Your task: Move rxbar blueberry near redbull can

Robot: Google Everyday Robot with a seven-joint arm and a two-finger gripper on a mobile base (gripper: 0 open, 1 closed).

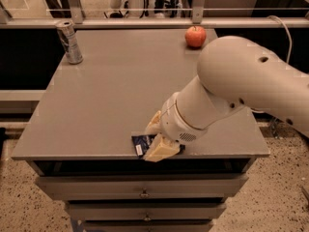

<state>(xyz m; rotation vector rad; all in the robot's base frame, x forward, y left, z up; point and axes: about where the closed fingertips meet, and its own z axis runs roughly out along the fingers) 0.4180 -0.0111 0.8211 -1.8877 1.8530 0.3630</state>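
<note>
The rxbar blueberry (141, 142), a flat dark navy wrapper with a white patch, lies at the front edge of the grey table (111, 95). My gripper (155, 138) is down over its right end, one cream finger behind the bar and one in front at the table edge. The jaws are almost closed on the bar, and the bar rests on the table. The redbull can (69, 42), slim and silver-blue, stands upright at the far left corner, well away from the bar.
A red apple (195, 36) sits at the far right of the table. My large white arm (241, 86) covers the right front part. Drawers (142, 193) are below the front edge. A rail and a glass pane run behind the table.
</note>
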